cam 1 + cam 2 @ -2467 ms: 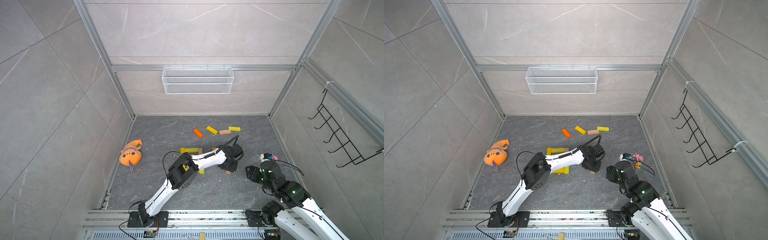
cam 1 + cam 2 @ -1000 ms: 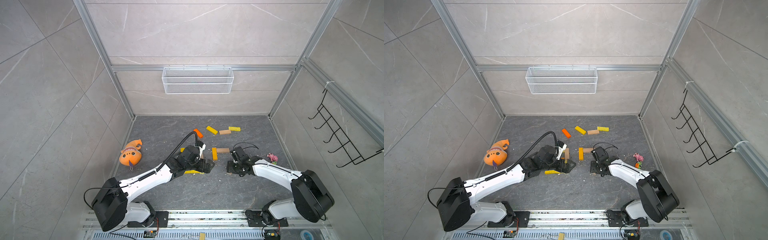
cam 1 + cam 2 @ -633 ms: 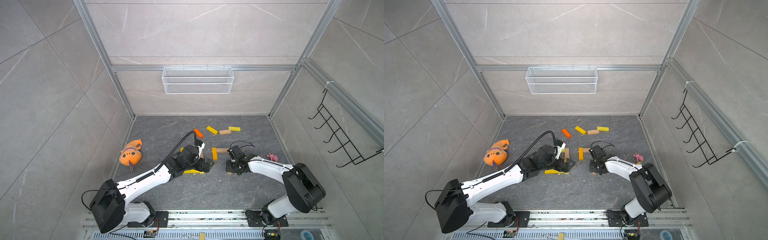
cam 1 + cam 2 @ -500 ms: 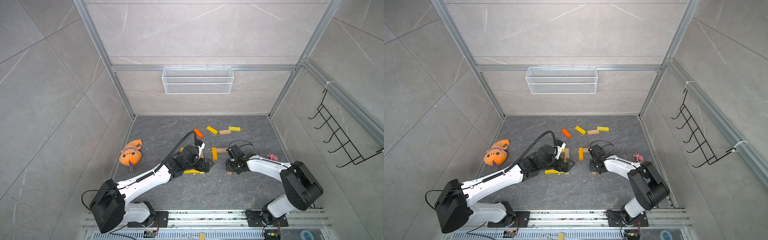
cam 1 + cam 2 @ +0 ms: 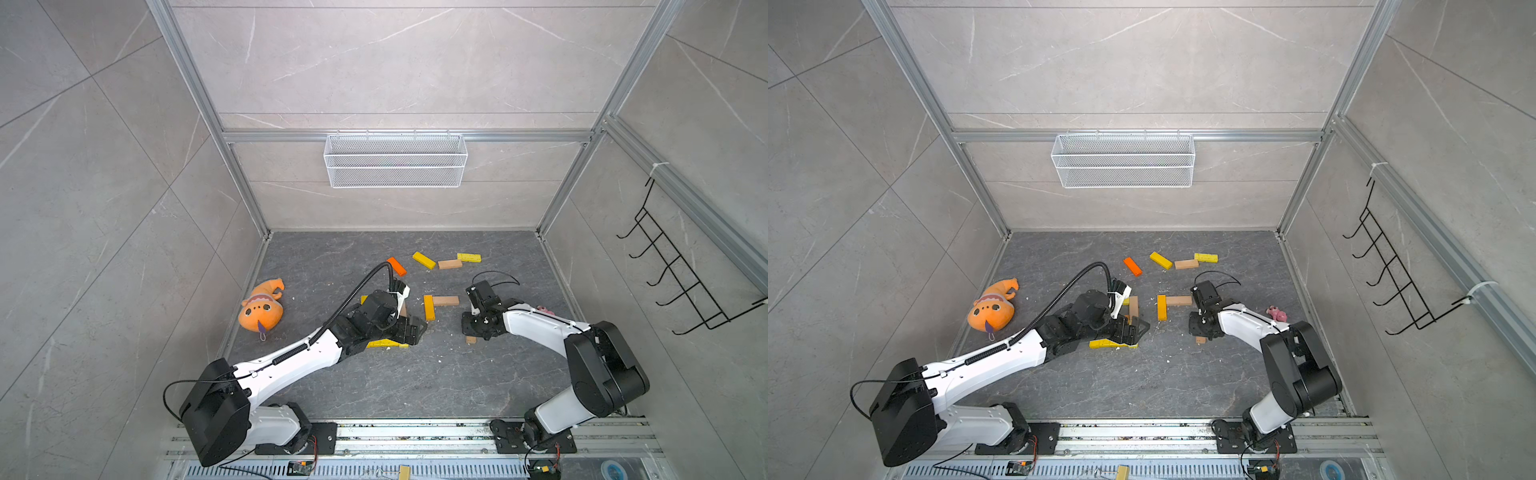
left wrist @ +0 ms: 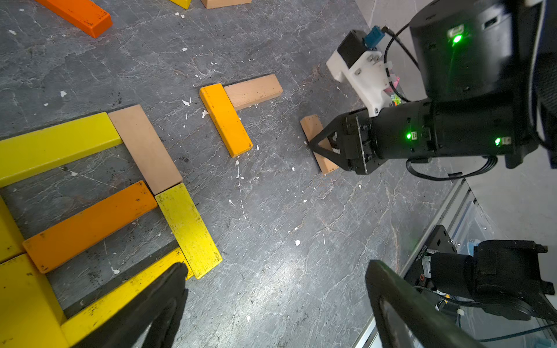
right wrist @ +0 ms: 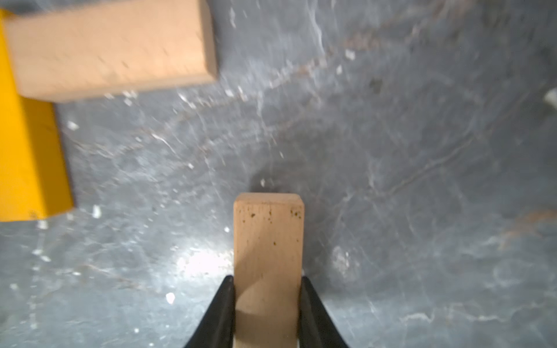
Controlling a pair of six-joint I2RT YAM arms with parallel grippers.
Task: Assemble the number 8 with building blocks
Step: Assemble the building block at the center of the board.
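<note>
As right fingers (image 7: 221,313) pinch the tan block (image 7: 268,241) by its edges, floor (image 7: 407,180) lies open

The plush toy (image 5: 261,307) lies left of the building blocks (image 5: 429,307); the wire basket (image 5: 395,162) hangs behind.

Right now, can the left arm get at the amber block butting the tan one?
Probably yes. The left arm's jaws stand open and empty, with only bare floor between them and the amber block; the right arm's jaws clasp a separate tan block nearby.
</note>
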